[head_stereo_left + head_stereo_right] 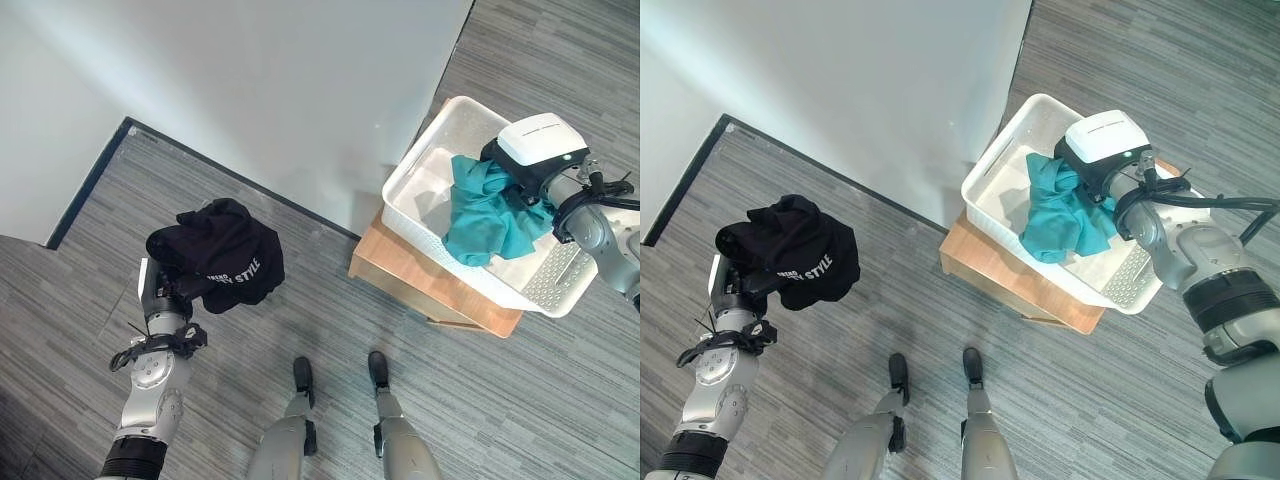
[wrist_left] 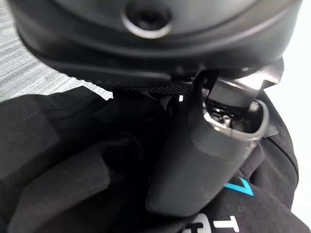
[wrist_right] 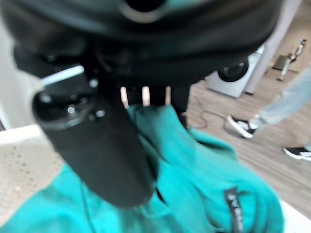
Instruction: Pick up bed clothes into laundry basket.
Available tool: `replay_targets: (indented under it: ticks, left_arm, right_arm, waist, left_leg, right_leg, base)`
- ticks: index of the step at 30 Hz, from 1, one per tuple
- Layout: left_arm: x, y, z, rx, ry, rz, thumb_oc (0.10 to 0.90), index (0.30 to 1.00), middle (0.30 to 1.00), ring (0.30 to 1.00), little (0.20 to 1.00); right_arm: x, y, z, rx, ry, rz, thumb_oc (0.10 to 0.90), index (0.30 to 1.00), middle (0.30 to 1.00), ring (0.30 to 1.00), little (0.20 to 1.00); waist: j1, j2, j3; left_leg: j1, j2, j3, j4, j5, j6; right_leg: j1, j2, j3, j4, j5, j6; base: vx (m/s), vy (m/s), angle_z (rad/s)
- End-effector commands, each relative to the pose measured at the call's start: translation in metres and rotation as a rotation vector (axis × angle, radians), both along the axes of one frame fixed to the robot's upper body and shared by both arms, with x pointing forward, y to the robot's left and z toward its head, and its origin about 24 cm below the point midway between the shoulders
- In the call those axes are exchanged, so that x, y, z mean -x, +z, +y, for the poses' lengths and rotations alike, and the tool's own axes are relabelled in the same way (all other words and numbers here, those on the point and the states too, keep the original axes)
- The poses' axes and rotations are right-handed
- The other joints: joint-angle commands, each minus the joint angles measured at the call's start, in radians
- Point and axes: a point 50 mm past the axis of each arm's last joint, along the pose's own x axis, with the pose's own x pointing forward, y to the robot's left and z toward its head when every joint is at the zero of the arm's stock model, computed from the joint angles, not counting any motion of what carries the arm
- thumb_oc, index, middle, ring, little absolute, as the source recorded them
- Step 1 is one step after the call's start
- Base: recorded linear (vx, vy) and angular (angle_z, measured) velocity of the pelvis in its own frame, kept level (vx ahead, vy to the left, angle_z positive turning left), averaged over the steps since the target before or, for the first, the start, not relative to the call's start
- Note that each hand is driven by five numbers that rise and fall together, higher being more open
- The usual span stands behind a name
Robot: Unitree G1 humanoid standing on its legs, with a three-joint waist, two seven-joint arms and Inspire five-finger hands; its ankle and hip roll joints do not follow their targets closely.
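A black garment with white lettering (image 1: 225,255) hangs bunched above the grey floor at the left, and my left hand (image 1: 168,292) is shut on it; in the left wrist view the thumb (image 2: 204,160) presses into the black cloth (image 2: 58,160). At the right a white laundry basket (image 1: 410,172) holds a teal garment (image 1: 485,215). My right hand (image 1: 508,170) sits inside the basket at the teal cloth's far edge. In the right wrist view its thumb (image 3: 97,145) lies on the teal garment (image 3: 209,174), which rises up into the hand.
The basket stands on a low wooden stand (image 1: 430,280) beside a large white wall with a dark baseboard. A person's legs and shoes (image 3: 272,116) stand on a wooden floor beyond, near a washing machine (image 3: 233,73).
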Motion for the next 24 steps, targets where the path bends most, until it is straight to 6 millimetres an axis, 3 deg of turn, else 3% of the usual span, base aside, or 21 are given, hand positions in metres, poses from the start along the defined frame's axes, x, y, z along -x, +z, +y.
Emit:
replay_targets:
  ticks: [1, 2, 7, 8, 9, 11, 12, 13, 16, 24]
  left_arm:
    - [0.001, 0.05, 0.009, -0.102, -0.005, -0.248, 0.4, 0.3, 0.3, 0.3, 0.3]
    - [0.002, 0.053, 0.014, -0.113, 0.016, -0.253, 0.4, 0.3, 0.3, 0.3, 0.3]
    - [0.006, 0.053, 0.015, -0.109, 0.014, -0.261, 0.4, 0.3, 0.3, 0.3, 0.3]
    - [0.003, 0.053, 0.01, -0.133, -0.021, -0.253, 0.4, 0.3, 0.3, 0.3, 0.3]
    - [0.003, 0.05, 0.008, -0.105, -0.018, -0.254, 0.4, 0.3, 0.3, 0.3, 0.3]
    - [0.003, 0.047, 0.005, -0.096, -0.016, -0.251, 0.4, 0.3, 0.3, 0.3, 0.3]
    - [0.002, 0.046, 0.005, -0.103, -0.016, -0.243, 0.4, 0.3, 0.3, 0.3, 0.3]
    - [0.002, 0.047, 0.005, -0.105, -0.018, -0.243, 0.4, 0.3, 0.3, 0.3, 0.3]
    - [0.002, 0.045, 0.005, -0.099, -0.016, -0.239, 0.4, 0.3, 0.3, 0.3, 0.3]
    - [0.0, 0.047, 0.005, -0.091, -0.004, -0.247, 0.4, 0.3, 0.3, 0.3, 0.3]
  right_arm:
    - [0.022, 0.087, -0.007, 0.058, -0.004, -0.323, 0.4, 0.3, 0.3, 0.3, 0.3]
    - [0.029, 0.101, -0.006, 0.081, 0.008, -0.331, 0.4, 0.3, 0.3, 0.3, 0.3]
    - [0.032, 0.104, -0.015, 0.073, -0.016, -0.333, 0.4, 0.3, 0.3, 0.3, 0.3]
    - [0.015, 0.091, -0.015, 0.041, -0.06, -0.284, 0.4, 0.3, 0.3, 0.3, 0.3]
    - [0.003, 0.075, -0.009, 0.034, -0.05, -0.257, 0.4, 0.3, 0.3, 0.3, 0.3]
    - [0.003, 0.062, -0.009, -0.021, -0.023, -0.254, 0.4, 0.3, 0.3, 0.3, 0.3]
    - [0.004, 0.059, -0.015, -0.034, -0.043, -0.251, 0.499, 0.448, 0.448, 0.448, 0.448]
    - [0.005, 0.059, -0.016, -0.035, -0.045, -0.251, 0.8, 0.9, 0.9, 0.9, 0.9]
    - [0.005, 0.051, -0.017, -0.037, -0.055, -0.237, 0.8, 0.9, 0.9, 0.9, 0.9]
    - [0.007, 0.044, 0.017, -0.089, 0.11, -0.232, 0.8, 0.9, 0.9, 0.9, 0.9]
  waist:
    - [-0.021, -0.047, -0.084]
    - [-0.024, -0.045, -0.085]
    - [-0.03, -0.04, -0.089]
    - [-0.006, -0.042, -0.091]
    - [-0.008, -0.033, -0.087]
    - [-0.021, -0.028, -0.082]
    - [-0.021, -0.029, -0.082]
    - [-0.02, -0.03, -0.082]
    - [-0.016, -0.026, -0.082]
    - [-0.024, -0.017, -0.082]
  left_leg:
    - [0.071, -0.02, 0.016, 0.0, -0.087, -0.074]
    - [0.066, -0.017, 0.019, 0.0, -0.081, -0.074]
    - [0.066, -0.012, 0.021, 0.0, -0.08, -0.076]
    - [0.066, -0.012, 0.017, 0.0, -0.079, -0.074]
    - [0.066, -0.012, 0.019, 0.0, -0.077, -0.075]
    - [0.065, -0.012, 0.019, 0.0, -0.077, -0.076]
    - [0.064, -0.012, 0.019, 0.0, -0.076, -0.076]
    - [0.064, -0.012, 0.019, 0.0, -0.076, -0.076]
    - [0.063, -0.012, 0.017, 0.0, -0.076, -0.076]
    - [0.065, -0.011, 0.015, 0.0, -0.075, -0.075]
  right_leg:
    - [0.132, -0.048, 0.021, 0.013, -0.145, 0.046]
    - [0.126, -0.045, 0.023, 0.012, -0.138, 0.046]
    - [0.122, -0.043, 0.026, 0.012, -0.135, 0.045]
    - [0.125, -0.043, 0.024, 0.012, -0.134, 0.044]
    - [0.124, -0.043, 0.026, 0.013, -0.134, 0.044]
    - [0.122, -0.041, 0.028, 0.013, -0.13, 0.044]
    - [0.121, -0.04, 0.028, 0.013, -0.131, 0.043]
    - [0.121, -0.04, 0.028, 0.013, -0.131, 0.043]
    - [0.12, -0.04, 0.027, 0.013, -0.132, 0.041]
    - [0.122, -0.039, 0.026, 0.013, -0.134, 0.038]
  base:
    - [0.0, 0.0, 0.0]
    - [0.0, 0.0, 0.0]
    - [-0.01, -0.01, 0.0]
    - [-0.01, -0.017, -0.05]
    - [-0.01, -0.014, -0.05]
    - [0.0, 0.0, 0.0]
    - [-0.03, -0.017, 0.05]
    - [0.0, 0.0, 0.0]
    - [-0.01, -0.009, -0.03]
    - [0.0, 0.0, 0.0]
